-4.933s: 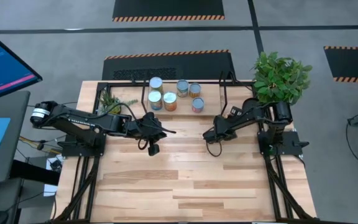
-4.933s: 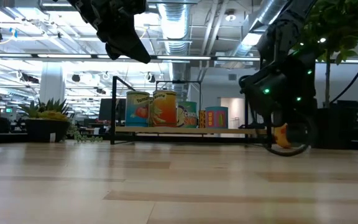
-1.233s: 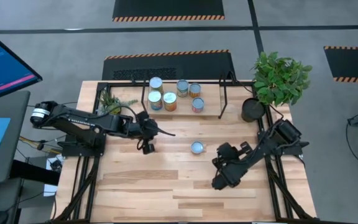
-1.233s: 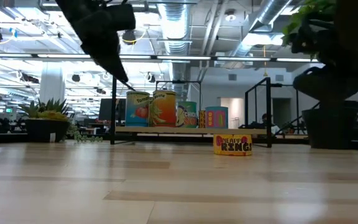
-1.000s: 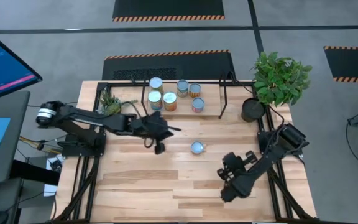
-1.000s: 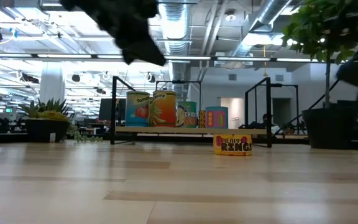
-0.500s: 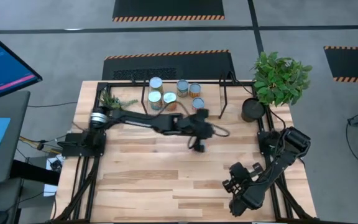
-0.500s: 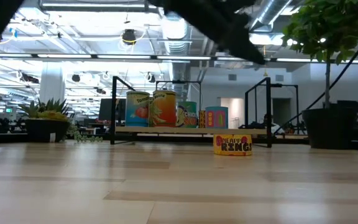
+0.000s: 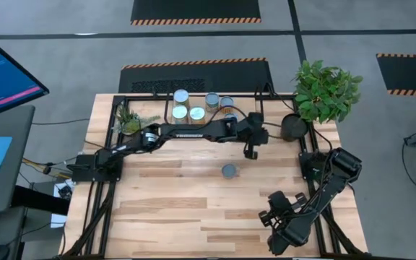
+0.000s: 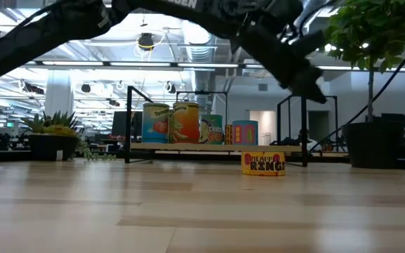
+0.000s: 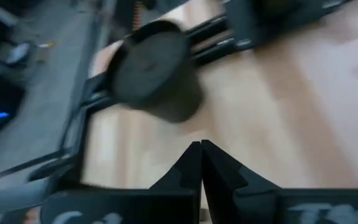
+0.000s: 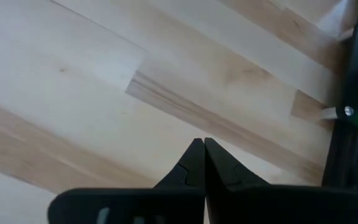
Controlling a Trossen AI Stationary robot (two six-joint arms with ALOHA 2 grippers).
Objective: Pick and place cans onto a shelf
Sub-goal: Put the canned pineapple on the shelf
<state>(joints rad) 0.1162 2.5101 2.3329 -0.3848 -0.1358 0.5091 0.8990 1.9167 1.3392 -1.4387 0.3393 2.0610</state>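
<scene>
1. Your left hand (image 9: 250,150) is pressed together and empty, stretched far across toward the plant pot (image 9: 292,127), at about 1 o'clock from the loose can (image 9: 228,171); it could overshoot and knock the pot.
2. Your right hand (image 9: 279,198), also pressed together, waits at the desk's (image 9: 165,209) 5 o'clock corner.
3. The loose can is squat and yellow-labelled, upright mid-desk; others stand on the shelf (image 10: 209,147) at 12 o'clock.
</scene>
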